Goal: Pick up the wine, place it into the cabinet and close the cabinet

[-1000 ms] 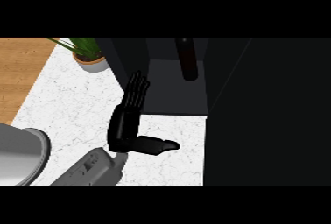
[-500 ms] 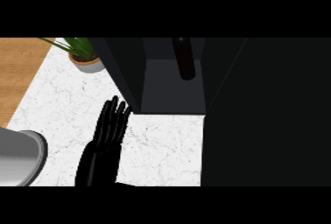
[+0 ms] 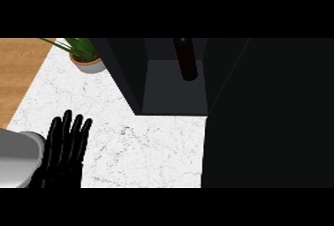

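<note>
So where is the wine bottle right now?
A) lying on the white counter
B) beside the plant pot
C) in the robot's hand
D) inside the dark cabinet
D: the wine bottle is inside the open cabinet, while the left hand is over the counter with straight fingers and holds nothing.

It is a kitchen: a white marble surface [image 3: 150,145], a dark cabinet [image 3: 176,95], a potted plant [image 3: 88,59] and a wooden floor [image 3: 20,75].
</note>
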`<state>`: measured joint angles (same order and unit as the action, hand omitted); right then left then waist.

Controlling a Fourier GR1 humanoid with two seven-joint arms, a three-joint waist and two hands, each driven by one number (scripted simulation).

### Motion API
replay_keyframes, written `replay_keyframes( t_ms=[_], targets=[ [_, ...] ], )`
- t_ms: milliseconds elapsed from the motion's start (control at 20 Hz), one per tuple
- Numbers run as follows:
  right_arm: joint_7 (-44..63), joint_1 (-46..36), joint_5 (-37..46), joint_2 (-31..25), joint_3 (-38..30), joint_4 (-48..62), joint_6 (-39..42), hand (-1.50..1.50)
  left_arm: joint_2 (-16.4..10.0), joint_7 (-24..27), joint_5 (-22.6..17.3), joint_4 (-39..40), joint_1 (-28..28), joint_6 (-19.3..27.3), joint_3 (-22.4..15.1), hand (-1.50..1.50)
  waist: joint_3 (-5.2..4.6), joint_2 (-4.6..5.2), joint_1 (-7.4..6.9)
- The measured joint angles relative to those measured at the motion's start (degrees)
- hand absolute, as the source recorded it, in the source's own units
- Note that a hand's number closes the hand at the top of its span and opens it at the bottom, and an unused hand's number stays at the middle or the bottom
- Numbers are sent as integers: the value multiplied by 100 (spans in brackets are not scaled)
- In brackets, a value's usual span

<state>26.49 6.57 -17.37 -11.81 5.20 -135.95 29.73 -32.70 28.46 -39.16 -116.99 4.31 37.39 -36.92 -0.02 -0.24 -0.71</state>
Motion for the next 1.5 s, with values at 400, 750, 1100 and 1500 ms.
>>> replay_keyframes(
  t_ms=[400,750,1100,1500],
  targets=[
    [569,133,-48,328,1206,-80,-295,150,-722,539,-369,-804,1575,-660,888,-150,-7,-7,-40],
    [1023,-258,589,891,2458,-126,-936,150,-1194,909,-918,-1107,2829,-1630,1927,-150,-12,-34,-86],
    [1347,-1573,1831,1113,3392,125,-2029,150,-1466,1021,-1374,-1148,3569,-2499,2909,-150,-12,-26,-115],
    [1444,-3474,2106,1168,3540,1426,-3438,150,-1502,928,-1723,-1049,4065,-3423,3768,-150,-8,-1,-136]
  ],
)
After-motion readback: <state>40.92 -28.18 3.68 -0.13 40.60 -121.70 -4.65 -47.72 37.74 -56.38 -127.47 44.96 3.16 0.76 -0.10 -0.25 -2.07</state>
